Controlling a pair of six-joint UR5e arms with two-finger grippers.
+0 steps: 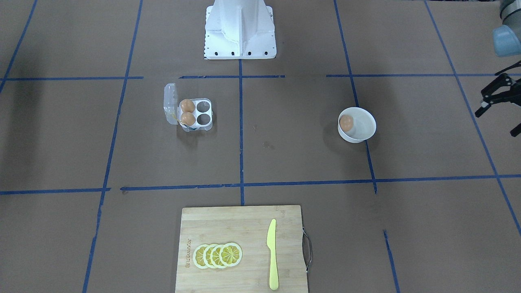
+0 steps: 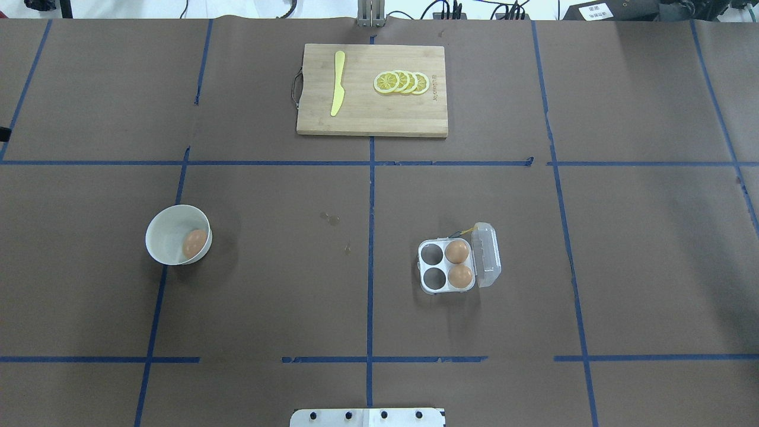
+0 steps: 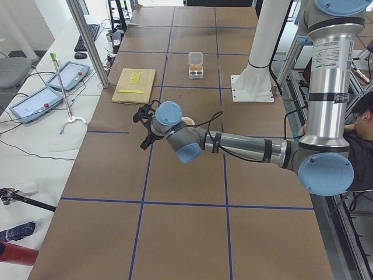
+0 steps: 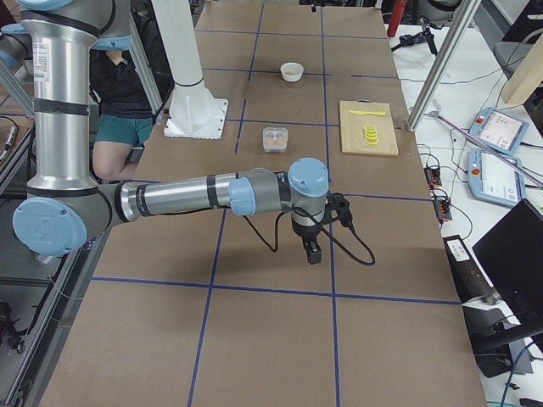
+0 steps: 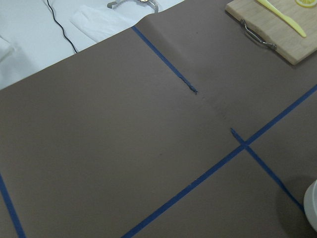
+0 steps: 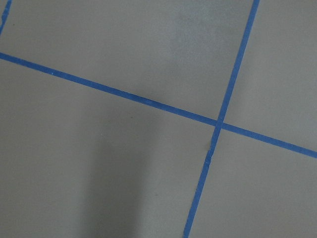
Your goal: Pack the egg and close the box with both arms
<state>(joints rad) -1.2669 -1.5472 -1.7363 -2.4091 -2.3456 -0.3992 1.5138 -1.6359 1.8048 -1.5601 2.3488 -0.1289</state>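
The clear egg box (image 1: 202, 126) stands open, its lid (image 1: 170, 103) upright at one side. Two brown eggs (image 1: 187, 112) fill the two cups beside the lid; the other two cups are empty. It also shows in the overhead view (image 2: 424, 287). A third egg (image 1: 346, 122) lies in a white bowl (image 1: 362, 130), also seen from overhead (image 2: 172, 234). My left gripper (image 1: 496, 122) is open and empty, well off to the side of the bowl. My right gripper (image 4: 314, 250) hangs over bare table far from the box; it is open.
A bamboo cutting board (image 1: 228, 228) with lemon slices (image 1: 217, 255) and a yellow knife (image 1: 272, 254) lies at the far side from the robot. The white pedestal (image 1: 240, 30) stands behind the box. Blue tape lines cross the brown table cover.
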